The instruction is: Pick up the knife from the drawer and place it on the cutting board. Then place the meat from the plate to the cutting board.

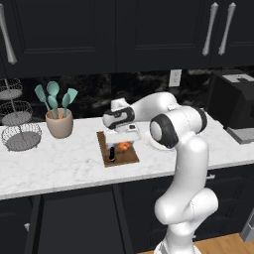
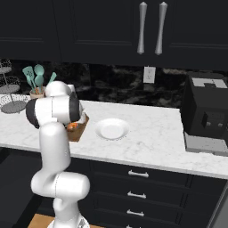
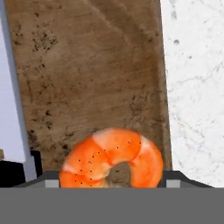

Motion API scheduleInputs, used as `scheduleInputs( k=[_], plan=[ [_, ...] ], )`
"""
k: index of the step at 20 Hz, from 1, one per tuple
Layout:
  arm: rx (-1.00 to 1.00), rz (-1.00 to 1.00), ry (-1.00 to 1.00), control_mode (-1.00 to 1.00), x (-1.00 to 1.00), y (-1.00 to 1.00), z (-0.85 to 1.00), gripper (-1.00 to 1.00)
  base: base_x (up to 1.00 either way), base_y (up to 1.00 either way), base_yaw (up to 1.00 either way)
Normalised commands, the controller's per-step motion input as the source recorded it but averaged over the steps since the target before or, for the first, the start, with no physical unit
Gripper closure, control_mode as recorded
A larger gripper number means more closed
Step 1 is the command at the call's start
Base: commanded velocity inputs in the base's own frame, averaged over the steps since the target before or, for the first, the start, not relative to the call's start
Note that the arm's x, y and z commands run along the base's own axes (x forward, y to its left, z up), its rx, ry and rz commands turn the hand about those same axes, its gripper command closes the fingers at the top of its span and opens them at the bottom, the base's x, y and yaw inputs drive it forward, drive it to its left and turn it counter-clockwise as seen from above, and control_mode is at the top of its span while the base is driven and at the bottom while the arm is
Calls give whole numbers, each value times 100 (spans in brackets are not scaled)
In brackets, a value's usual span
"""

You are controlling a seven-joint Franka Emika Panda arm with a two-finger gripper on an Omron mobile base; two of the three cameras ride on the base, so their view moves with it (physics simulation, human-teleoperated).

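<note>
The gripper (image 1: 122, 144) hangs low over the cutting board (image 3: 96, 78), meat (image 3: 111, 159) between its fingers, grip unclear; releasing carelessly could roll it onto the knife (image 3: 11, 109) alongside.

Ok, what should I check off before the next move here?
1. The knife lies on the cutting board: ok.
2. The meat is over the board, not the counter: ok.
3. The meat is apart from the knife blade: ok.
4. The plate is emptied: ok.
5. The meat rests on the board surface: cannot tell.
6. The gripper flanks the meat; clamped or loose: cannot tell.
</note>
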Motion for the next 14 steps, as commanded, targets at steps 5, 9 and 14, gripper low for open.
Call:
scheduleInputs(
  k=[5,9,14],
  plan=[
    [0,0,5,-100,7,19,-38,100,0,0,0],
    [0,0,1,-100,2,7,-22,-100,0,0,0],
    [0,0,-3,-100,-22,0,0,-100,0,0,0]
  ],
)
